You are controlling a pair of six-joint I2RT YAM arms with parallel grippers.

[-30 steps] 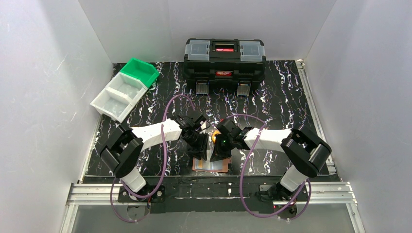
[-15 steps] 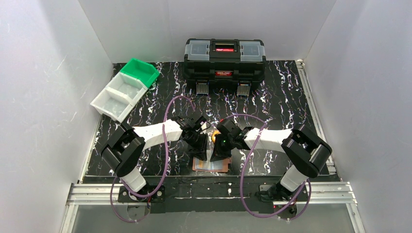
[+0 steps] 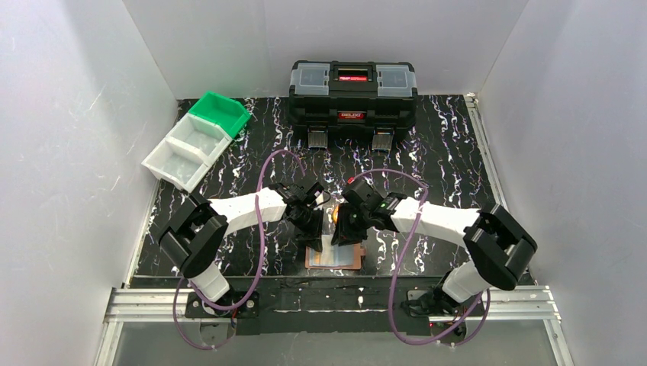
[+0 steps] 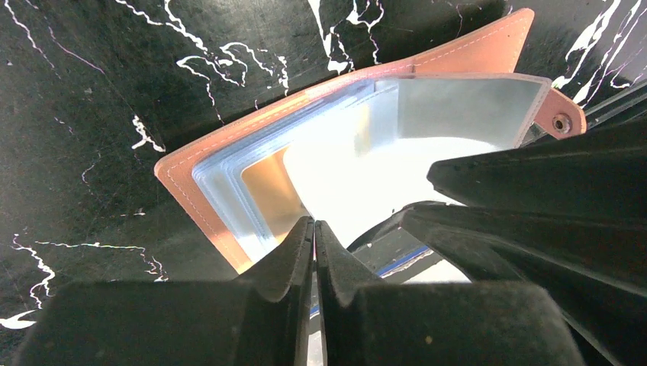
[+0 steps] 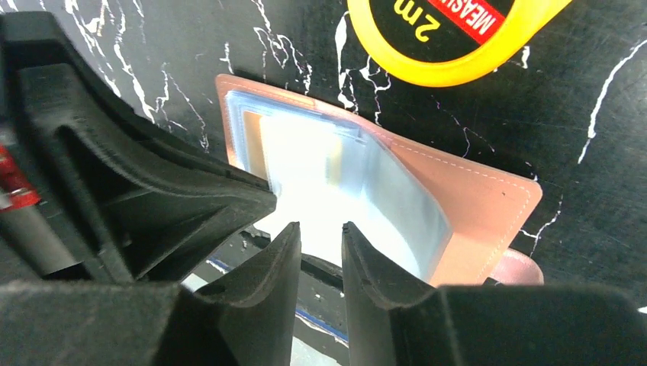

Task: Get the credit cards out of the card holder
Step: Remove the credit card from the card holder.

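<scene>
Two sets of jaws crowd one small target here, so work slowly. The card holder point(image 3: 333, 258) lies open and flat on the counter point(image 3: 427, 152) at the lower middle of the overhead view, with its pale sleeves point(image 4: 465, 107) facing up.

Your left gripper point(image 4: 313, 232) has its jaws pressed tip to tip at the sleeve mouth. Whether a card edge is caught between them cannot be told. Your right gripper point(image 5: 320, 244) has its jaws parted by a narrow gap, poised over the whitish card point(image 5: 301, 164). The gold card point(image 4: 268, 191) sits tucked deeper, left of centre in the left wrist view.

Glare washes out the whitish card's edge, so judge your bite from the left wrist view, where the outline reads better. The cards are thin and the leather is light, so the holder will probably slide or lift if nothing pins it. Let one arm press the leather down while the other draws the card out flat, along the sleeve rather than upward. Steer clear of the tape measure point(image 5: 450, 38), just past the holder at the upper right of the right wrist view.
</scene>
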